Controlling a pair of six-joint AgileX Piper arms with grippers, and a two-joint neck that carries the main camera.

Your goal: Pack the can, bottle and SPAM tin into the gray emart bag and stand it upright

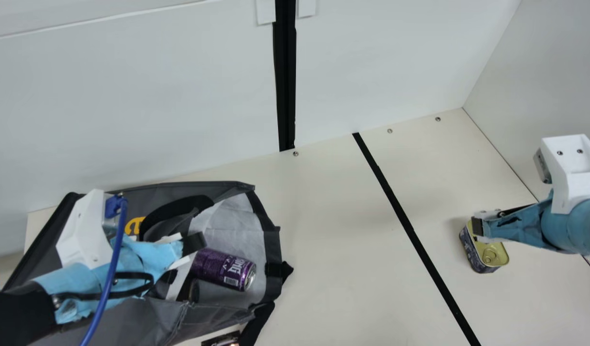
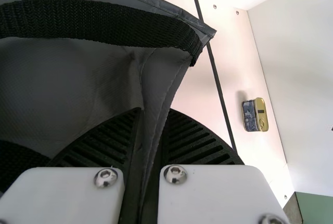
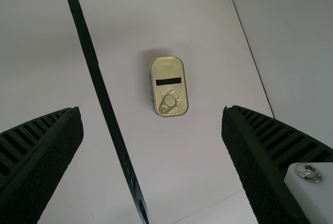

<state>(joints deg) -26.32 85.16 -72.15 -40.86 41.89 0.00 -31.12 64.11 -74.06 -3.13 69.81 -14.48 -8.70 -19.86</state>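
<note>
At the main view's 8 o'clock, the left gripper (image 2: 155, 117) pinches the edge of the gray bag (image 1: 218, 315), the purple can (image 1: 220, 268) inside. At 4 o'clock, the right gripper (image 3: 151, 109), wide open and empty, should straddle the SPAM tin (image 1: 487, 255) evenly before closing.

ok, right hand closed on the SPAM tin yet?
No, the right hand is open, its fingers clear of the SPAM tin on both sides.
</note>
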